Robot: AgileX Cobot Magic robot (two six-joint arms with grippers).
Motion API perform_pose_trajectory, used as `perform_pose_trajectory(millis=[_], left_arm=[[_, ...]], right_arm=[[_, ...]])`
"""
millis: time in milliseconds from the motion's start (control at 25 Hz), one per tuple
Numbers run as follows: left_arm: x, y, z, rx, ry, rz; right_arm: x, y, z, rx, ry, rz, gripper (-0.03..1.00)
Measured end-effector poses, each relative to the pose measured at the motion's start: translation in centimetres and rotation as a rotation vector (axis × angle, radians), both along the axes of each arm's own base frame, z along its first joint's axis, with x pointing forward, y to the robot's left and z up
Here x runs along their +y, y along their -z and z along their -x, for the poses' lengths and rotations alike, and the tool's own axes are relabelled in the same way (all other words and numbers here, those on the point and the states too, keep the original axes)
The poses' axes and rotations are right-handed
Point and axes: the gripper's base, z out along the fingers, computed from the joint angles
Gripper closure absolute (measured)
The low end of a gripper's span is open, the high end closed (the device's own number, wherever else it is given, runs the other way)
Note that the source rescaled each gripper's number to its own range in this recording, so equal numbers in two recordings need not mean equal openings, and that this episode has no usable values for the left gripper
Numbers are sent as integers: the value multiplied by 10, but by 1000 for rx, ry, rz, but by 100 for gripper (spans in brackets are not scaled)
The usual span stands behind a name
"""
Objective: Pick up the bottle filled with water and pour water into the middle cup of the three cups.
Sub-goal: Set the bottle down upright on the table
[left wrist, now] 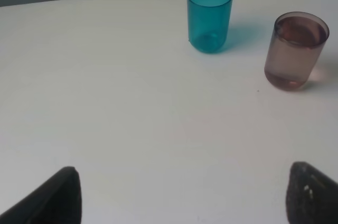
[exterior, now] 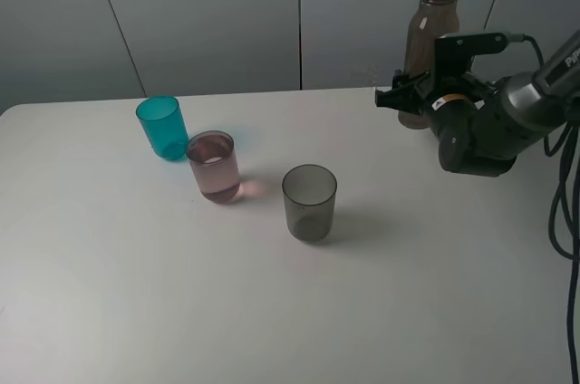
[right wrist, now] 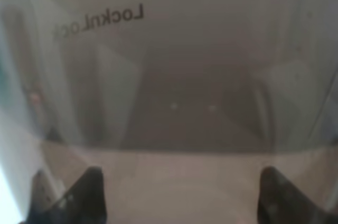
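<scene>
Bottle (exterior: pixel 430 33): held upright over counter (exterior: pixel 136 293), uncapped.
Right gripper (right wrist: pixel 179 192): clamped around bottle.
Left gripper (left wrist: pixel 182 197): spread, empty.
Middle cup (exterior: pixel 214 167): holds water.

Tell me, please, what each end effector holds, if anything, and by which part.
The right end effector seems to grip the bottle around its lower body; the left end effector holds nothing.

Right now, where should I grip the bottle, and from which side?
Take the bottle around its straight mid-body, below the narrowing shoulder, jaws level, coming from the front of the table. It is held upright near the back edge with the wall close behind.
</scene>
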Motion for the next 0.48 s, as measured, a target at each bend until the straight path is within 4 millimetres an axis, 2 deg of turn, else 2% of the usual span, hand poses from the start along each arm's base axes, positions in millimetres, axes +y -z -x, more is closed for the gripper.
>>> perform_pose_trajectory(millis=[80, 480], left_arm=[[0, 0, 0, 0, 0, 0], [0, 0, 0, 0, 0, 0]], right_arm=[[0, 9, 1, 15, 3, 0, 96], [-3, 27, -2, -9, 50, -47, 96]])
